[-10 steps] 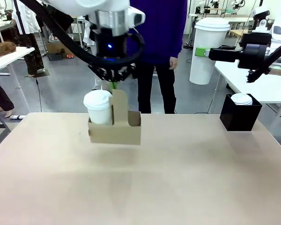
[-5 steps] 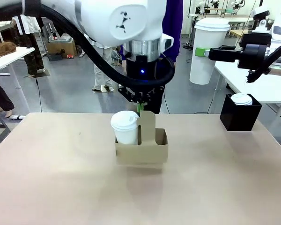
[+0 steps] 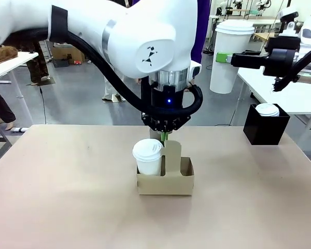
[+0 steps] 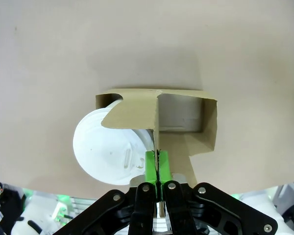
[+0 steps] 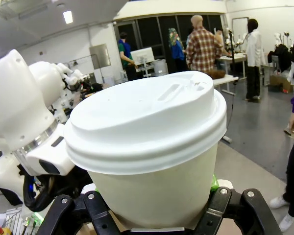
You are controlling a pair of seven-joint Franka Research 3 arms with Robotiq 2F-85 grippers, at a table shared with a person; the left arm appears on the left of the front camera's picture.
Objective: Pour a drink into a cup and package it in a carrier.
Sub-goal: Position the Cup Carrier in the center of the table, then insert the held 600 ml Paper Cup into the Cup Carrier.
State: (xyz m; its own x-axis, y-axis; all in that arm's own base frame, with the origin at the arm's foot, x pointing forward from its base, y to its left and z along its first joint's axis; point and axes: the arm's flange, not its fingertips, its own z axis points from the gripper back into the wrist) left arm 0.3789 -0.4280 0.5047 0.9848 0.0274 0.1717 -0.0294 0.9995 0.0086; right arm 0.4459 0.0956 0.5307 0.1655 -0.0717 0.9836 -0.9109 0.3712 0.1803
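Observation:
My left gripper (image 3: 166, 136) is shut on the upright handle tab of the brown cardboard carrier (image 3: 166, 180) at the table's middle. Whether the carrier's base touches the tabletop I cannot tell. A white lidded cup (image 3: 147, 156) stands in its left slot; the right slot is empty. In the left wrist view the green pads (image 4: 151, 165) pinch the tab, with the cup's lid (image 4: 105, 151) beside the carrier (image 4: 186, 128). My right gripper (image 3: 225, 57) hangs high at the right, shut on a second lidded white cup (image 3: 232, 54), also (image 5: 147, 147). The jug with the drink is out of view.
A black box (image 3: 266, 127) with a white lid (image 3: 268, 109) on top stands at the table's far right. A person in dark clothes stands behind the left arm at the far side. White tables (image 3: 290, 93) flank the right.
My left arm has carried the carrier with its cup from a little left of the middle toward the table's middle and lowered it. The right arm has held still.

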